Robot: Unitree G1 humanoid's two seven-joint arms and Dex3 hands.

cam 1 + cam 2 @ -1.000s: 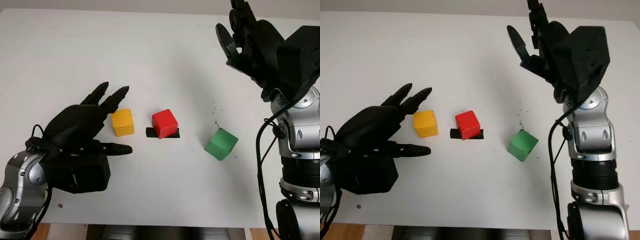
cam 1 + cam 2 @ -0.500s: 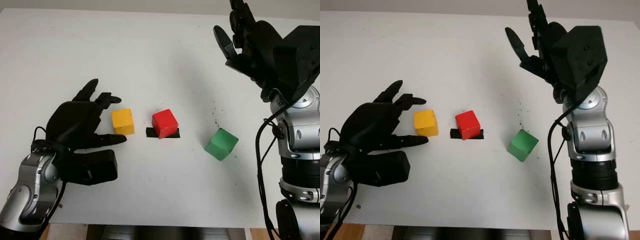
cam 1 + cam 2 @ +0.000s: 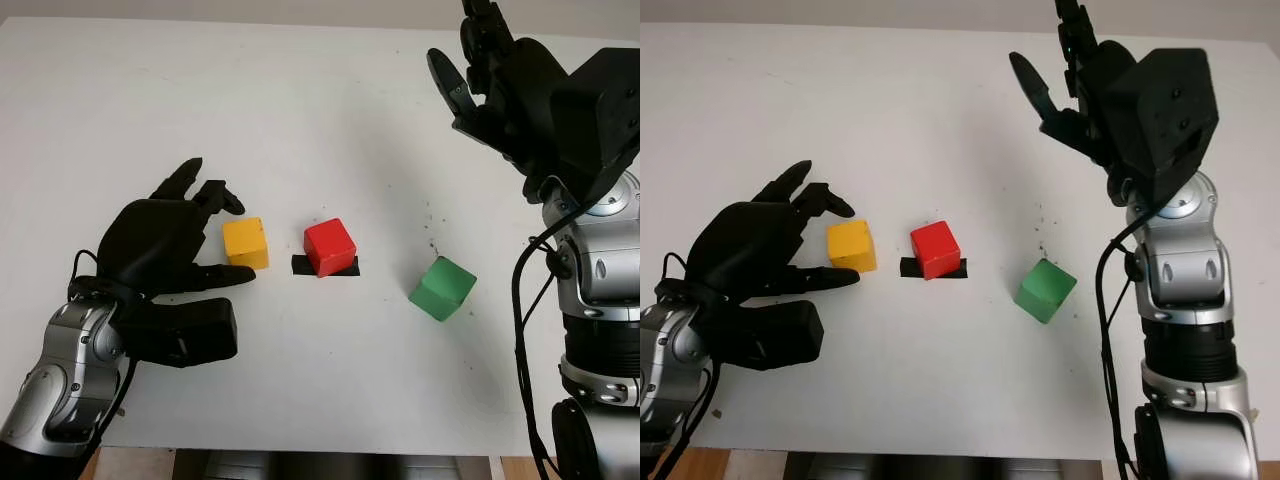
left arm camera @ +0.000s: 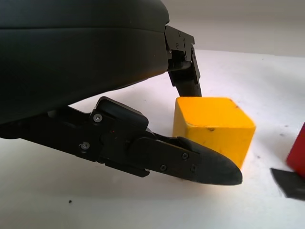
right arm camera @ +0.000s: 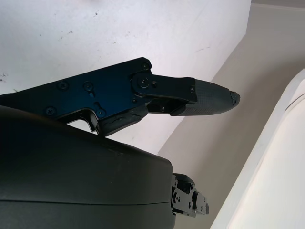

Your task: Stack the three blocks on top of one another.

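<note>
Three blocks lie apart in a row on the white table [image 3: 300, 120]. The yellow block [image 3: 245, 243] is leftmost, the red block [image 3: 330, 246] sits in the middle on a black tape mark [image 3: 299, 265], and the green block [image 3: 442, 288] lies tilted to the right. My left hand [image 3: 224, 240] is open at the yellow block's left side. Its thumb [image 4: 190, 162] reaches along the block's near face and a finger [image 4: 183, 71] comes down behind the yellow block [image 4: 212, 124]. It does not grip the block. My right hand [image 3: 480, 70] is open, raised high over the table's back right.
The right arm's silver column [image 3: 600, 300] stands at the right edge, close to the green block. The table's front edge [image 3: 320, 450] runs just below the left forearm. Small dark specks [image 3: 432, 225] dot the surface between the red and green blocks.
My left hand has swung in toward the yellow block and curled its fingers, so thumb and fingers now bracket it. The blocks and the right hand have stayed put.
</note>
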